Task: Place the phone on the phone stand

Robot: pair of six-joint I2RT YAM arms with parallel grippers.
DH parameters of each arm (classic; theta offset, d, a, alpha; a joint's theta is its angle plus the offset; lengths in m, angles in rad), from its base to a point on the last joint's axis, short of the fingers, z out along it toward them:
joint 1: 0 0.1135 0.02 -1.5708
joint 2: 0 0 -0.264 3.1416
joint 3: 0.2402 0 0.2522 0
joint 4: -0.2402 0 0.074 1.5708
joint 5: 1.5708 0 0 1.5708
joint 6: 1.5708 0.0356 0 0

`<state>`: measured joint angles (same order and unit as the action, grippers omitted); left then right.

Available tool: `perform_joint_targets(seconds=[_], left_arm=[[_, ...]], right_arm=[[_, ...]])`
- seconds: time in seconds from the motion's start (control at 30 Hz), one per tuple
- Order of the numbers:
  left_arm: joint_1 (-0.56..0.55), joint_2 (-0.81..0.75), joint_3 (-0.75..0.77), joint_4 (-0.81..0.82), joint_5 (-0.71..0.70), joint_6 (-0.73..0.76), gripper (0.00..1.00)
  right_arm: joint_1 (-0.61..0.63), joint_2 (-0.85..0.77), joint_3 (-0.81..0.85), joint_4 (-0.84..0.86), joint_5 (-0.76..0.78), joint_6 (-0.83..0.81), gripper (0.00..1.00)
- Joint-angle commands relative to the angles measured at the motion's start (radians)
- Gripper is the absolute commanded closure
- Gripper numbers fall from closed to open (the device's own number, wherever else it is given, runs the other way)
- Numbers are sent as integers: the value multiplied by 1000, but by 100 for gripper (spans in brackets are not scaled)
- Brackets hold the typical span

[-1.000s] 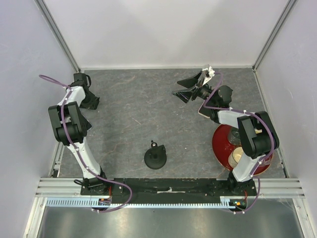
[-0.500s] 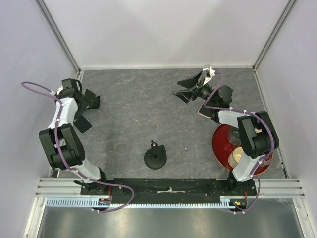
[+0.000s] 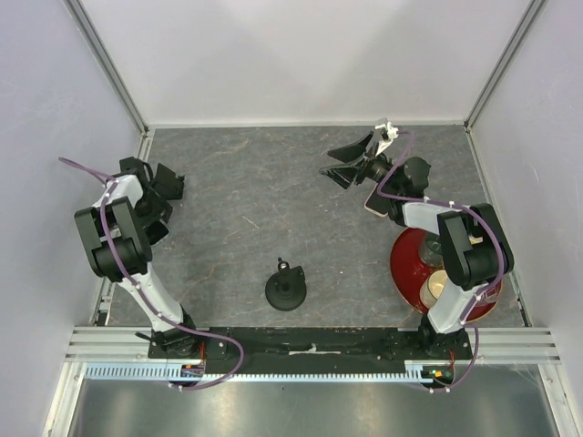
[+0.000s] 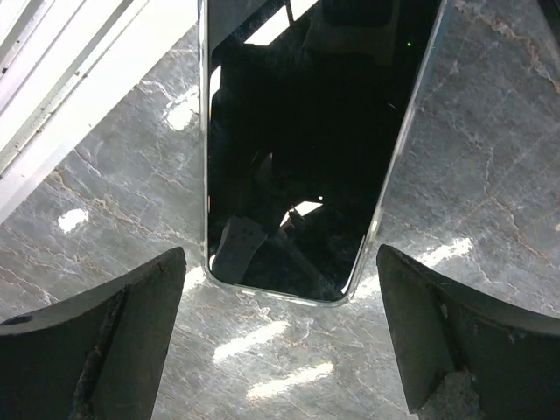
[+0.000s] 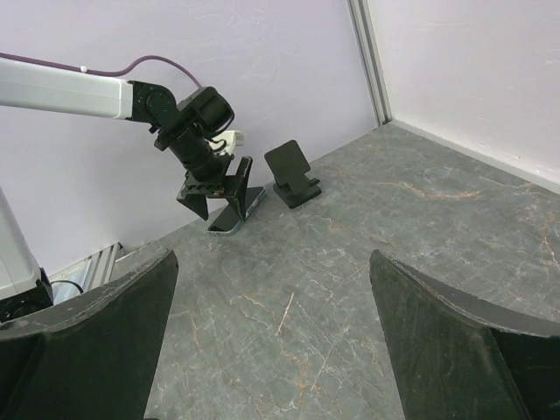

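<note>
The phone (image 4: 306, 149) lies flat on the grey table, glossy black screen up with a pale rim, near the left wall. My left gripper (image 4: 280, 350) hovers just above its near end, open, with the black fingers (image 4: 96, 341) either side and nothing between them. In the right wrist view the left gripper (image 5: 214, 197) stands over the phone (image 5: 245, 213), and the black phone stand (image 5: 293, 173) is upright and empty just beyond. In the top view the left gripper (image 3: 157, 202) covers most of the phone. My right gripper (image 3: 344, 160) is open at the back right, holding nothing.
A round black object with a small knob (image 3: 285, 289) sits front centre. A red plate (image 3: 410, 264) holding a cup lies under the right arm. A black flat thing (image 3: 371, 202) with a pale rim pokes out beside that arm. Walls close in the left, back and right.
My left arm has swung from the back-left corner down over the phone, and its gripper has gone from shut to open. The right arm has not moved.
</note>
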<state>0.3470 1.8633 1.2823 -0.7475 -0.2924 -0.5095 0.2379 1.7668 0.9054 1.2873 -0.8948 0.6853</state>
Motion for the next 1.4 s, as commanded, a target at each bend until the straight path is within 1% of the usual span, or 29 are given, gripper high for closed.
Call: perform_joint_targets(seconds=[0.0,0.2,0.27,0.4,0.5,0.53,0.6,0.63,0.7,0.73,0.77,0.8,0.83,0.87,0.9,0.93,0.97,1.0,1.03,1.07,1.1,1.17,1.27,1.3,1.33,1.37], left_arm=[[29,5,28,53,65,72,4],[41,48,23,86,108,92,3],[43,79,23,77,105,89,3],[43,106,28,40,70,34,3],[43,102,-1,37,76,-6,10],[44,97,-11,39,81,-14,18],[43,85,-35,46,94,-29,27],[43,80,-41,54,104,-30,44],[43,67,-61,66,125,-30,61],[44,53,-66,69,130,-32,80],[43,45,-72,69,131,-35,91],[43,39,-83,71,134,-40,98],[43,22,-89,76,140,-43,98],[43,11,-98,80,150,-46,98],[40,1,-115,86,171,-58,98],[41,-31,-123,94,179,-66,98],[41,-50,-142,102,186,-86,98],[41,-74,-155,109,211,-93,98],[41,-97,-170,135,226,-99,98],[41,-148,-196,145,237,-112,98],[40,-171,-208,152,249,-118,98],[38,-244,-242,172,259,-141,98],[35,-309,-273,201,277,-164,98],[37,-346,-278,206,279,-170,98],[35,-361,-282,212,282,-176,98],[35,-378,-291,226,286,-179,98]], right_arm=[[-5,6,-8,144,-18,11,3],[-5,11,-8,144,-18,13,3],[-5,13,-7,147,-18,14,3],[-5,16,-3,147,-13,17,3],[-6,13,-3,138,-3,14,4],[-5,11,-3,130,2,11,3],[-5,2,-3,98,10,-7,3],[-5,-4,-2,86,22,-13,3],[-5,-13,-2,47,36,-30,3],[-3,-18,1,34,55,-38,3],[1,-21,4,-4,63,-46,3],[6,-23,7,-31,71,-59,2],[12,-23,22,-64,80,-93,2],[32,-26,35,-154,106,-119,2],[49,-24,70,-210,120,-147,2],[67,-23,90,-271,137,-223,2],[110,-21,113,-413,193,-265,2],[136,-20,165,-493,236,-308,2],[162,-10,197,-575,278,-414,2],[223,-6,229,-724,378,-456,2],[253,-1,283,-782,422,-496,2],[319,14,317,-847,480,-526,2],[366,49,361,-839,494,-463,2],[383,63,406,-856,511,-461,2],[405,91,433,-919,534,-480,2],[455,105,458,-948,560,-503,2]])
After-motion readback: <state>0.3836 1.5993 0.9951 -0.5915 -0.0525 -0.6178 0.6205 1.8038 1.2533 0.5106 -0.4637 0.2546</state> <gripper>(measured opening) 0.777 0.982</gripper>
